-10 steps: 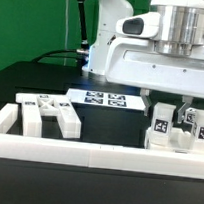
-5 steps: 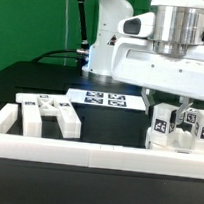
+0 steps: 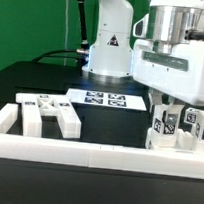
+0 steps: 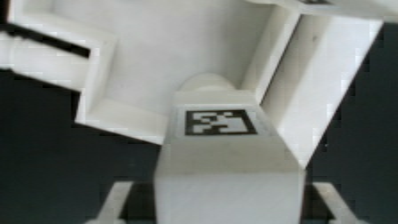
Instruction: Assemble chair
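Your jaws sit low over the tagged chair parts [image 3: 174,128] at the exterior view's right; they stand partly open, with one of those parts between them. More chair pieces [image 3: 47,115] lie left on the worktop [image 3: 31,84], in front of the marker board [image 3: 102,97].

Black table [image 3: 32,79], marker board [image 3: 108,99] flat at centre, white chair parts [image 3: 49,115] grouped inside border rails [image 3: 75,153]

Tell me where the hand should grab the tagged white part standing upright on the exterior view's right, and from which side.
Grip the upright tagged part near its top end, coming straight down from above. It stands tall among other upright pieces with the white border rail in front, so only the top seems free. The hand hangs right above that cluster; closing across the narrow sides looks best.
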Motion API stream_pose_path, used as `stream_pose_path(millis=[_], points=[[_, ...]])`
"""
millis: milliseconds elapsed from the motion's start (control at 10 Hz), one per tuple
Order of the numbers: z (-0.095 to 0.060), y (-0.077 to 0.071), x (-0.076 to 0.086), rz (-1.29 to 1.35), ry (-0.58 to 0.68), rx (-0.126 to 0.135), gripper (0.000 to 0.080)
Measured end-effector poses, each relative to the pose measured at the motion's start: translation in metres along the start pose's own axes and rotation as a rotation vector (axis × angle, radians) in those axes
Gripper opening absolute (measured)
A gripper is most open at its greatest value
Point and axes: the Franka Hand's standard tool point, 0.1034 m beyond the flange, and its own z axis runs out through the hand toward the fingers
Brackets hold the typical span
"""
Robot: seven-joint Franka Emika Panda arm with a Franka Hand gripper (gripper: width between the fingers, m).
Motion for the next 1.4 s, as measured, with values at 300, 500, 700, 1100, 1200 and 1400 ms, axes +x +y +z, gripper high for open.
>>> stream_pose_path(millis=[300, 500, 700, 1100, 1200, 1400], points=[[0.0004, -0.0011, -0.0009, 0.306, -0.008, 0.017, 0.0291], [0.0003, -0.0011, -0.0019, 0.488, -0.011, 0.015, 0.0291], [0.0007, -0.0010, -0.0022, 0.686, -0.028, 0.015, 0.0291], [0.0014, -0.0009, -0.0012, 0.810, -0.053, 0.017, 0.0291], [0.0013, -0.0009, -0.0012, 0.797, -0.055, 0.018, 0.0291], [0.0017, -0.0009, -0.0019, 0.746, -0.056, 0.018, 0.0471]])
